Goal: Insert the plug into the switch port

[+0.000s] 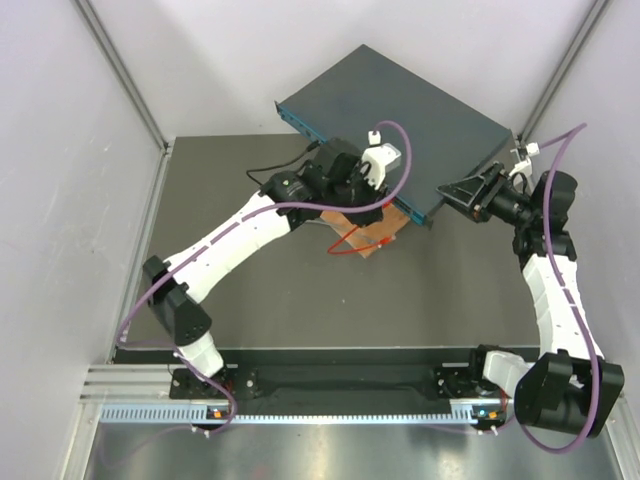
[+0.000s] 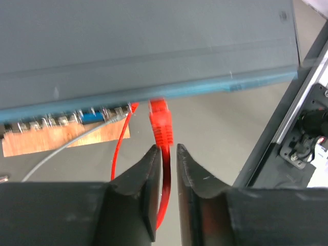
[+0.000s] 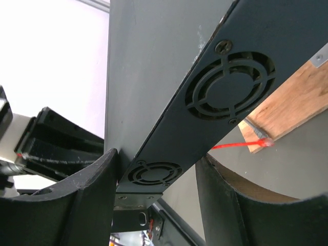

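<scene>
The dark blue-grey switch (image 1: 400,110) lies at the back of the table, tilted, its front face resting on a wooden block (image 1: 368,238). In the left wrist view the row of ports (image 2: 61,121) runs under the switch's front edge (image 2: 143,46). My left gripper (image 2: 166,148) is slightly open around the red cable just behind the plug (image 2: 161,123). The plug points at the front face, its tip in a port, to the right of the visible ports. My right gripper (image 3: 156,154) clamps the switch's vented side face (image 3: 225,92) at its right corner (image 1: 450,190).
A grey cable (image 2: 66,146) and the loose red cable loop (image 2: 119,148) run over the wooden block (image 2: 61,138). A blue connector (image 2: 92,116) sits in one port. A black cable (image 1: 275,160) trails left of the switch. White walls enclose the table.
</scene>
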You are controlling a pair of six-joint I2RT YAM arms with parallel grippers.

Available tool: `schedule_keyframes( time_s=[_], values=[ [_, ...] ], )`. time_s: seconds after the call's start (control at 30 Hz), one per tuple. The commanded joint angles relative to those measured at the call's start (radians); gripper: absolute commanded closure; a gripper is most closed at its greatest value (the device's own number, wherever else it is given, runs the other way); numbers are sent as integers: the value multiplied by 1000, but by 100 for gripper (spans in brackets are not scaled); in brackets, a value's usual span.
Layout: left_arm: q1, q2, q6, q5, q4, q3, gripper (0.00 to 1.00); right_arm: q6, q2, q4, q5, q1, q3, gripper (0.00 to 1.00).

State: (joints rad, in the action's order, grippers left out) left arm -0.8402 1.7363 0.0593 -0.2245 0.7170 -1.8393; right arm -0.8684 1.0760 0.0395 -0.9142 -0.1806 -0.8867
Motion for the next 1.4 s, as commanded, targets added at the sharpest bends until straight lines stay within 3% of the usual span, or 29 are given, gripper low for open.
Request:
schedule_keyframes(
  time_s=[0.0,0.03,0.17,0.27,0.3,0.37,0.4,0.5,0.6,0.8,0.9,1.07,1.37],
  values=[
    [6,-136,-50,-35,-195,103,72,124,13,-82,2,15,-95,99],
    [7,-193,-76,-33,-198,130,58,126,18,-73,0,4,-100,97],
    [12,-314,-124,-29,-145,262,45,131,35,-59,-17,-17,-118,90],
    [39,-424,-190,-22,-105,345,43,141,35,-49,-25,-31,-126,73],
    [76,-455,-203,-27,-91,374,42,144,36,-46,-25,-33,-127,62],
    [122,-536,-254,-12,-76,458,41,154,35,-43,-26,-48,-130,49],
    [177,-555,-263,-4,-62,480,41,160,33,-43,-28,-51,-132,36],
    [303,-590,-334,-9,22,531,42,196,33,23,-32,-77,-152,12],
    [464,-610,-453,22,52,610,42,244,24,75,-32,-100,-169,1],
    [768,-473,-640,-42,131,647,46,319,-5,155,-43,-163,-216,0],
    [829,-401,-699,-1,119,670,45,357,-16,197,-45,-186,-247,0],
    [834,-279,-740,54,116,718,38,453,-30,247,-45,-192,-308,0],
    [857,-129,-756,68,-16,798,41,522,-39,299,-49,-192,-382,0]
  ],
)
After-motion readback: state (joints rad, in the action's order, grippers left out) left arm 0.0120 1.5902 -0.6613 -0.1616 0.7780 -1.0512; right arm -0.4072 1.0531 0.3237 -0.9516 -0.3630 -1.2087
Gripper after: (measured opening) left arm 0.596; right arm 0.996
